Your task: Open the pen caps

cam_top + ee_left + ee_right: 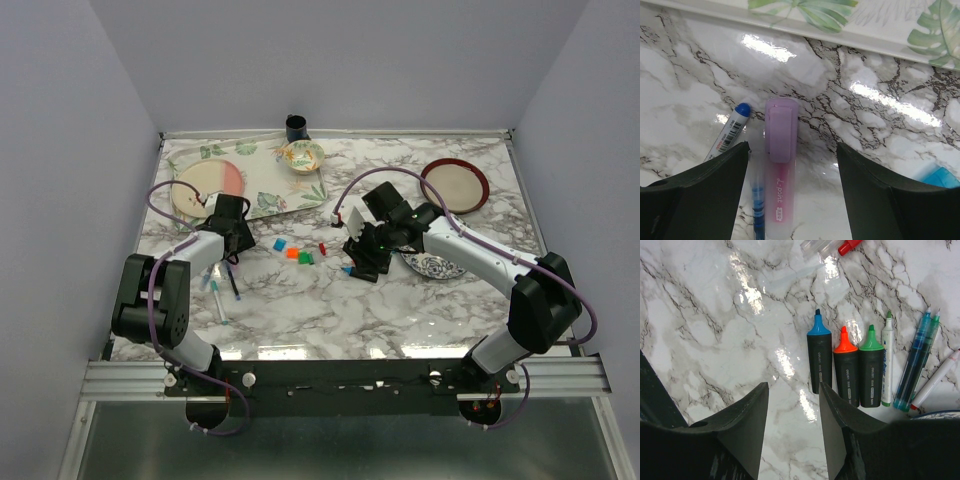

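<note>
Here the left gripper (791, 150), fingers spread and empty, frames a pink highlighter (780, 200) whose lilac cap (781, 129), rounded with a flat clip, is still seated. The right gripper (793, 387), likewise parted, holds nothing. Beyond, a loose blue cap (279, 243), orange cap (292, 253), green cap (304, 257) and red cap (323, 247) lie between the two grippers.

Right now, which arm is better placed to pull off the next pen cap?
Left. The left hand is open around the pink highlighter, its purple cap still on. The right hand, also open, sits beside black highlighters already uncapped.
</note>
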`<state>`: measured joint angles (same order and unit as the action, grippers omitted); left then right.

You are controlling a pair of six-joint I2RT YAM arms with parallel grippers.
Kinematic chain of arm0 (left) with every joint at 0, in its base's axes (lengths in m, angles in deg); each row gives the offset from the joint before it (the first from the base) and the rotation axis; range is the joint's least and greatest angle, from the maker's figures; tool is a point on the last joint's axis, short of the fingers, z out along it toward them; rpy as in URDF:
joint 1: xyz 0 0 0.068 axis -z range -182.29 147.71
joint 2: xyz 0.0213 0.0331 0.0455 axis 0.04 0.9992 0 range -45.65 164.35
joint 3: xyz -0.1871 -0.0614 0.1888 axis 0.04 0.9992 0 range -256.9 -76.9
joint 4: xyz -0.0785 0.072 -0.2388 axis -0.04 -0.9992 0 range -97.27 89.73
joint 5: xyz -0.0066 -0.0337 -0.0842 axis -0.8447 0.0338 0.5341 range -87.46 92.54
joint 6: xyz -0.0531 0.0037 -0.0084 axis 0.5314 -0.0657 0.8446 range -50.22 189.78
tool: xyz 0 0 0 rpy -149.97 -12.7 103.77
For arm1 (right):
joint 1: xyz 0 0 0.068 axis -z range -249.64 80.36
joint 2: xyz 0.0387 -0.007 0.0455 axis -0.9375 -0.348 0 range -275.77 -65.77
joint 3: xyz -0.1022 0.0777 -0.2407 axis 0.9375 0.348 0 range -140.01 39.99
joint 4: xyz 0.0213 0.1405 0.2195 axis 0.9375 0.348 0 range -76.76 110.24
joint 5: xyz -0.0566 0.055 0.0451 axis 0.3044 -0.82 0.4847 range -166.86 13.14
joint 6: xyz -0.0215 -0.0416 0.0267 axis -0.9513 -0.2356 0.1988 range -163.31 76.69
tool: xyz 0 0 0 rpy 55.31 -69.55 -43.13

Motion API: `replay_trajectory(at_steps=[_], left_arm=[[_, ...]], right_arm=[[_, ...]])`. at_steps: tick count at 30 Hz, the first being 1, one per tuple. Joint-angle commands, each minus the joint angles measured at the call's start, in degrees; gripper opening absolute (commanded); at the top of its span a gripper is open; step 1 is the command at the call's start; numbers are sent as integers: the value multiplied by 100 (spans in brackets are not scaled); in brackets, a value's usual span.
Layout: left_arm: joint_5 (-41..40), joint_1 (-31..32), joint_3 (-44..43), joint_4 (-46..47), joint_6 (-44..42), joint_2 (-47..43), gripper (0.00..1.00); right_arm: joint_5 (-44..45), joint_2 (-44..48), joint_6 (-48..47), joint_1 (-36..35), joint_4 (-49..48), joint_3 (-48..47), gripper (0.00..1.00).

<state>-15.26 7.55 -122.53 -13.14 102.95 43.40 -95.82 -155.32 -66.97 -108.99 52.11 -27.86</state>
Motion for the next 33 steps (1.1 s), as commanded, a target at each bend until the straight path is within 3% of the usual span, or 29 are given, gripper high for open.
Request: replay_trajectory(at_steps=[1, 17, 33], left_arm=[[409, -18, -34, -41, -12, 191, 79], [163, -18, -350, -199, -135, 314, 84], [145, -27, -1001, -436, -285, 736, 81]], right_arm=[[-143, 53, -60, 15, -11, 71, 53], [-160, 35, -60, 15, -2, 71, 53], [-152, 53, -60, 15, -2, 71, 53]])
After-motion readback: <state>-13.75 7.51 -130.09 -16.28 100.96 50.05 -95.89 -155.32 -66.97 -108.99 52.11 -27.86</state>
